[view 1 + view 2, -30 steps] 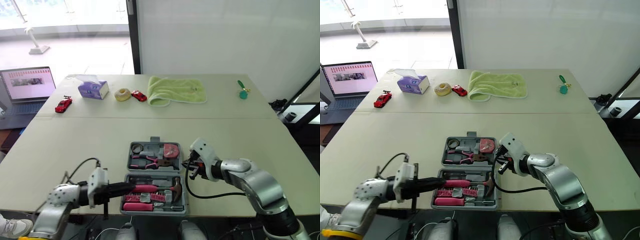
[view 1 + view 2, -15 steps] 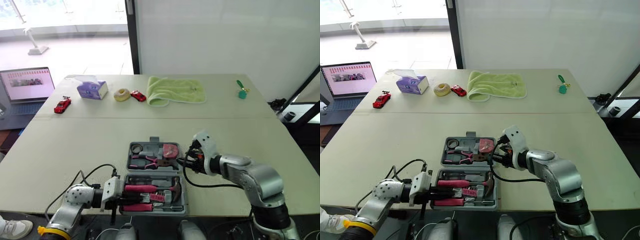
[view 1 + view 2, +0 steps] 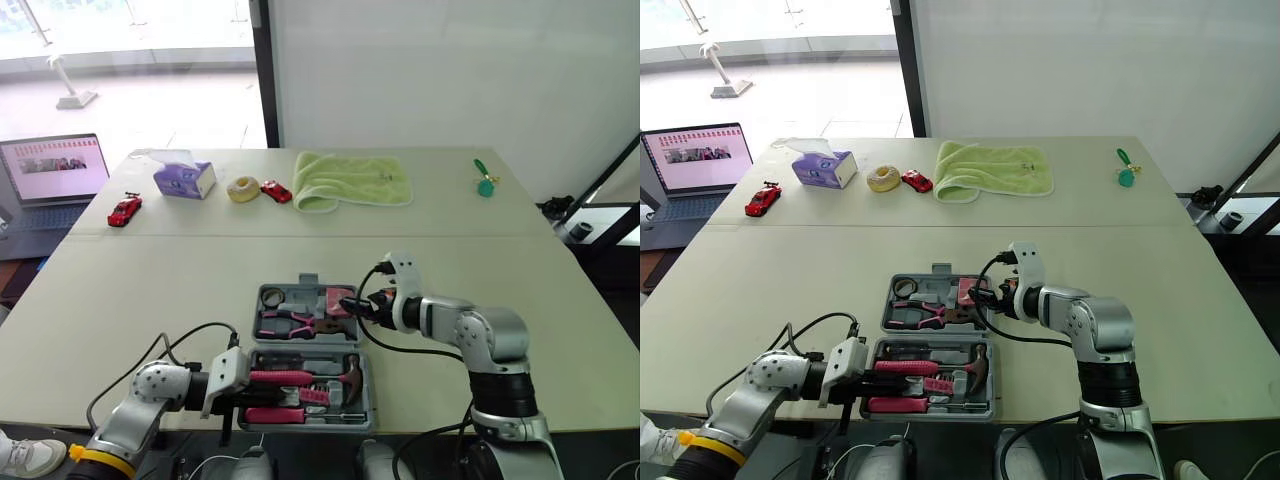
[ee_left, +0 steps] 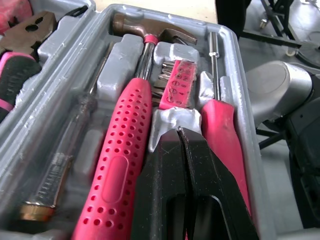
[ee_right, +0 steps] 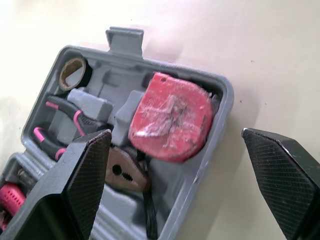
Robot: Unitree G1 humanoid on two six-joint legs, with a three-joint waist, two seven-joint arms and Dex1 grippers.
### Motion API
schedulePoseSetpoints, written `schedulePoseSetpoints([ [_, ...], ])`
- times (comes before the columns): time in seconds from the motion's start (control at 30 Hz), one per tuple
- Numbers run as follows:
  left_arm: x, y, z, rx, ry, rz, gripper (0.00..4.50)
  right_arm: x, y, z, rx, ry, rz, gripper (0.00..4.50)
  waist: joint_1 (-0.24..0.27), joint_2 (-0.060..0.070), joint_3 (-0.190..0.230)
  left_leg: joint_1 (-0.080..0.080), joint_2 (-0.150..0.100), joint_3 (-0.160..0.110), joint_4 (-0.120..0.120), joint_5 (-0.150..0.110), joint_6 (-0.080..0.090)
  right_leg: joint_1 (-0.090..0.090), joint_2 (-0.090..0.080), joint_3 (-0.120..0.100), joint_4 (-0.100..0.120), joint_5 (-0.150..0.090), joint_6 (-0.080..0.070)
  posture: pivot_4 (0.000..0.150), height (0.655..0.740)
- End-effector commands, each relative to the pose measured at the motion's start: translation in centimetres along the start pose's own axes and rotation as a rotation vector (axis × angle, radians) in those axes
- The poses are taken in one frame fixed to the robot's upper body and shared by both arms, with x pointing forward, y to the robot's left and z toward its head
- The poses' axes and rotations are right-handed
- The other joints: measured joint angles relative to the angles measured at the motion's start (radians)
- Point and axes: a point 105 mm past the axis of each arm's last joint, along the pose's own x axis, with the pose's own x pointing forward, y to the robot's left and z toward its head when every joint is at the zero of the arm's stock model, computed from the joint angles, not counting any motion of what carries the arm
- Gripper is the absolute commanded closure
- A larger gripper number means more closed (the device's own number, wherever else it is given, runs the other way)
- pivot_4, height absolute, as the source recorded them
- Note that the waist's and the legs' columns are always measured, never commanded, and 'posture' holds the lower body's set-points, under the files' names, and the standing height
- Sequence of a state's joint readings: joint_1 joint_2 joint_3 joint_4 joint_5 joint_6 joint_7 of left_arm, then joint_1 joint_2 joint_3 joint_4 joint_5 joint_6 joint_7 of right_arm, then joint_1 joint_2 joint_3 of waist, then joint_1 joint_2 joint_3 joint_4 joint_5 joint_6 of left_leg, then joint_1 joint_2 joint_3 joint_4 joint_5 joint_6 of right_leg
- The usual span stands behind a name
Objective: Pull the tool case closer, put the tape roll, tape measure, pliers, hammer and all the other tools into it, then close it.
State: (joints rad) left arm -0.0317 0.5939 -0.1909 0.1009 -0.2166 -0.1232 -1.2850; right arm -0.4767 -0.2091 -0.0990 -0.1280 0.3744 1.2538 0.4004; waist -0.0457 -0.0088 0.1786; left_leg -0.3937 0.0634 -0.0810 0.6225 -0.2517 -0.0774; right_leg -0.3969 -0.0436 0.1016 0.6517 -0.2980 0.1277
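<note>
Open grey tool case point(image 3: 367, 396) full of pink tools, left gripper point(image 4: 181, 131) pressed together beside the hammer point(image 4: 120, 165) handle, right gripper point(image 3: 352, 304) spread wide by the red tape measure point(image 5: 170, 122)

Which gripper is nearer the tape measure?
Right. The right gripper is open beside the tape measure; the left gripper is shut at the near half of the case, by the hammer.

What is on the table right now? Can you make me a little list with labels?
Case: tool case, open, both halves lying flat
Inside: hammer, pliers, tape measure, tape roll
Left gripper: shut, tips over the hammer half
Right gripper: open, at the case's tape measure corner
Far side: green towel, tissue box, red toy car
</note>
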Motion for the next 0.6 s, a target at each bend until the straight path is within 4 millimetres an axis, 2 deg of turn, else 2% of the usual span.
schedulePoseSetpoints([
  [0.03, 0.1, -0.6, 0.0, 0.012, 0.011, -0.019, 4.5, 0.3, 0.2, 0.5, -0.003, -0.03, 0.005, 0.09, 0.0, 0.0, 0.0, 0.0, 0.0, 0.0, 0.0, 0.0, 0.0, 0.0, 0.0, 0.0, 0.0, 0.0, 0.0, 0.15, 0.74],
  [0.13, 0.0, -0.7, -0.1, 0.013, 0.013, -0.021, 4.5, 0.5, 0.1, 0.3, -0.006, -0.021, 0.004, 0.09, -0.001, 0.0, 0.0, 0.0, 0.0, 0.0, 0.0, 0.0, 0.0, 0.0, 0.0, 0.0, 0.0, 0.0, 0.0, 0.15, 0.74],
  [0.3, -0.3, -1.5, -1.7, 0.006, 0.047, -0.026, 4.5, 1.0, -0.1, 0.0, 0.03, -0.02, 0.009, 0.09, -0.002, 0.001, 0.0, 0.001, 0.0, 0.0, -0.001, 0.0, 0.0, 0.0, 0.0, 0.0, 0.0, 0.0, 0.0, 0.15, 0.74],
  [0.6, -0.4, -1.3, -2.0, 0.024, 0.057, -0.016, 4.5, 2.4, -0.1, -0.5, 0.065, 0.004, 0.049, 0.09, -0.008, 0.001, 0.0, 0.001, 0.0, 0.0, -0.001, 0.0, 0.0, 0.0, 0.0, 0.0, 0.0, 0.0, 0.0, 0.15, 0.74],
])
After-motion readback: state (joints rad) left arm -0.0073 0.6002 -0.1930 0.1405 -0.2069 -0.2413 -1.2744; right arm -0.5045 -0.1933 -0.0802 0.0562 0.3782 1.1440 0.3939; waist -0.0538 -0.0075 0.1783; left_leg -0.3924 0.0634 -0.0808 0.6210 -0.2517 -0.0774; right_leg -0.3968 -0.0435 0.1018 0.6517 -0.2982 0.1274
